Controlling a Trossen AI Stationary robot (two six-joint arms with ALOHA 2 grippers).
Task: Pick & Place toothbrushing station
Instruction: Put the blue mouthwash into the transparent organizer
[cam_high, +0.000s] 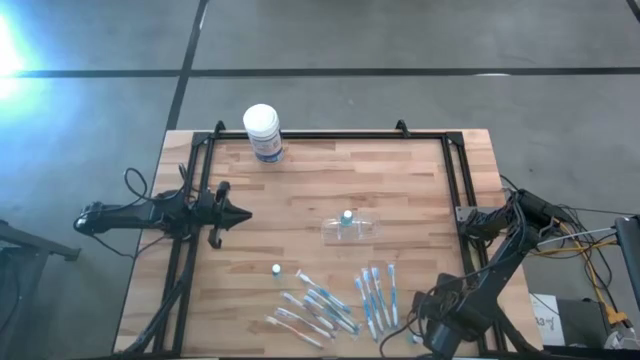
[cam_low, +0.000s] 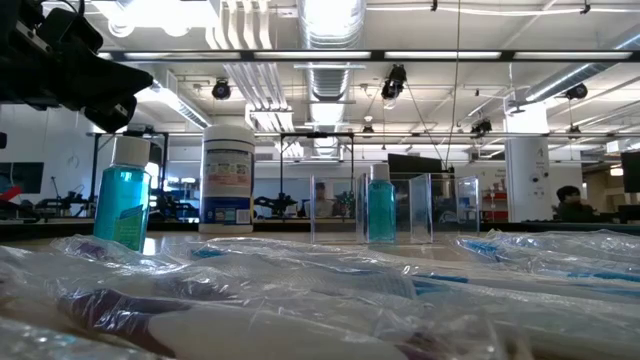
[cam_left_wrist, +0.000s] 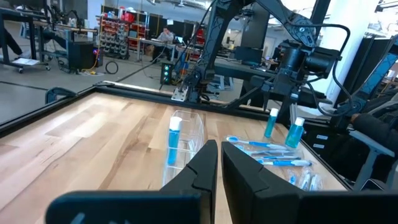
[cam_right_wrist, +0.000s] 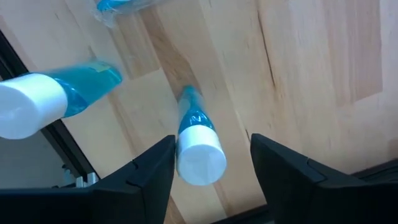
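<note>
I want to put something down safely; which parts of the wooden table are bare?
Bare: the strip between the white round tub and the clear plastic holder, and beside the left gripper. Crowded: the near edge, with wrapped toothbrushes and the right gripper over a small blue bottle.

1. no text can be read anywhere in these views.
2. the white tub (cam_low: 228, 178) carries a blue-and-white label with printed lines, too small to make out.
3. no brands, numbers or signs are legible.
</note>
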